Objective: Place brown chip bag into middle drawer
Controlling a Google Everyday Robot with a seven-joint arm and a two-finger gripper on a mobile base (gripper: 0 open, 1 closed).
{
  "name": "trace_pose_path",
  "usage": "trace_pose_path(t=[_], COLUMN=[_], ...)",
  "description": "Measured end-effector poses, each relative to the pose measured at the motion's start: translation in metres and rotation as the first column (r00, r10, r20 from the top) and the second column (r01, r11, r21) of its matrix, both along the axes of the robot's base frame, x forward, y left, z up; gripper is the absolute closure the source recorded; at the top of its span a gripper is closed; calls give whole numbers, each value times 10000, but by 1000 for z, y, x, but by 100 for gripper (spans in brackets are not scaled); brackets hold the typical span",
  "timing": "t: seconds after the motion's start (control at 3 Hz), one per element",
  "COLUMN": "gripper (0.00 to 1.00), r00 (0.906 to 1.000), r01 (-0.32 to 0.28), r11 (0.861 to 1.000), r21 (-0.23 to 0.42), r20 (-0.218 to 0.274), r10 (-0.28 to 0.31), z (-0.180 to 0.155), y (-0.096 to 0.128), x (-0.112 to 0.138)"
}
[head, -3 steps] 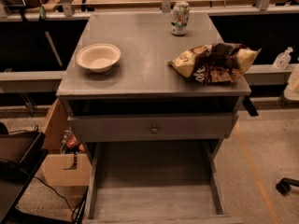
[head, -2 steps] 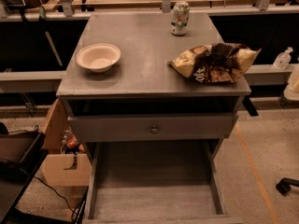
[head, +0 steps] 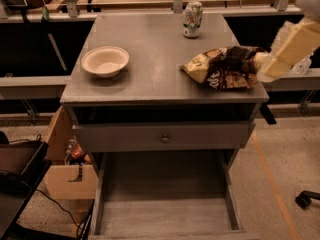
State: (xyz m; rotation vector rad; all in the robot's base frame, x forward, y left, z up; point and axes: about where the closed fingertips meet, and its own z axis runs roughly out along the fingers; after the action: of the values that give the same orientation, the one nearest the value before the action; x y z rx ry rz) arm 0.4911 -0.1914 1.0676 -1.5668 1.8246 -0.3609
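Note:
The brown chip bag (head: 227, 66) lies on the right side of the grey cabinet top (head: 150, 59), dark brown in the middle with pale yellow-tan ends. My gripper (head: 287, 49) reaches in from the upper right edge of the view, pale and blurred, at the bag's right end and covering it. I cannot tell whether it touches the bag. The middle drawer (head: 165, 214) is pulled out wide at the bottom of the view, its plank floor bare.
A white bowl (head: 105, 60) sits on the left of the top and a green-and-white can (head: 192, 19) at the back. A shut drawer front with a round knob (head: 164, 138) sits above the open drawer. A cardboard box (head: 70, 180) and a black bag (head: 17, 164) stand on the left.
My gripper has come into view at the upper right, beside the bag's right end. The bag, bowl, can and drawer have not moved.

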Motion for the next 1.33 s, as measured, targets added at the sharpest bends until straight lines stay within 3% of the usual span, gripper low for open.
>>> trace_pose_path(t=[0.33, 0.67, 1.0, 1.33], gripper=[0, 0, 0, 0], r00=[9974, 9972, 9938, 9835], r01=[-703, -654, -21, 585], r11=[9907, 9777, 9782, 9799], r21=[1169, 1997, 2075, 1909], r20=[252, -232, -1086, -1793], r10=[678, 714, 252, -237], z=[-31, -68, -99, -127], y=[6, -4, -21, -36], x=[55, 86, 100, 113])
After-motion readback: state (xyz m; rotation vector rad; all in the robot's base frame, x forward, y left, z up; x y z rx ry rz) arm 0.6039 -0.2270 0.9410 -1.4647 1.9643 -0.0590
